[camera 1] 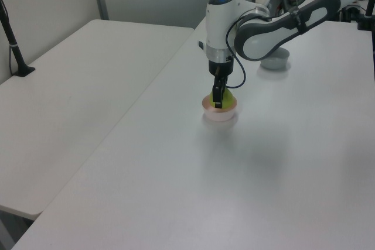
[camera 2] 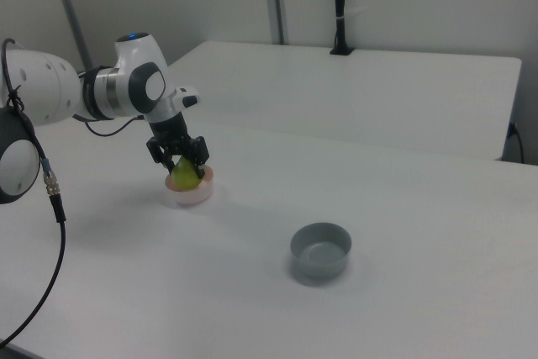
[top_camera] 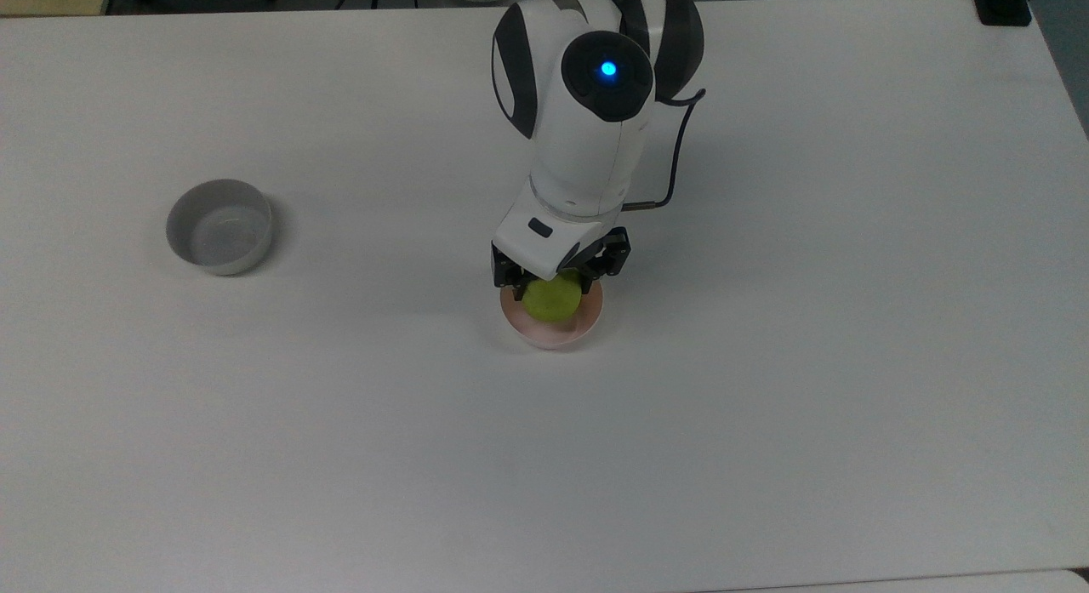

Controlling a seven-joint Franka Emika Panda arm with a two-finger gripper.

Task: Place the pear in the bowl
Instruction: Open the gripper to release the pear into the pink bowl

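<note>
Pear top and bowl far rim hidden behind end effector.

I see my arm reaching in from the top view's upper edge, its last link pointing almost straight down. My gripper hangs low with its black fingers clamped on the pear. In the left view the arm bends in from the upper right, wrist vertical.
</note>
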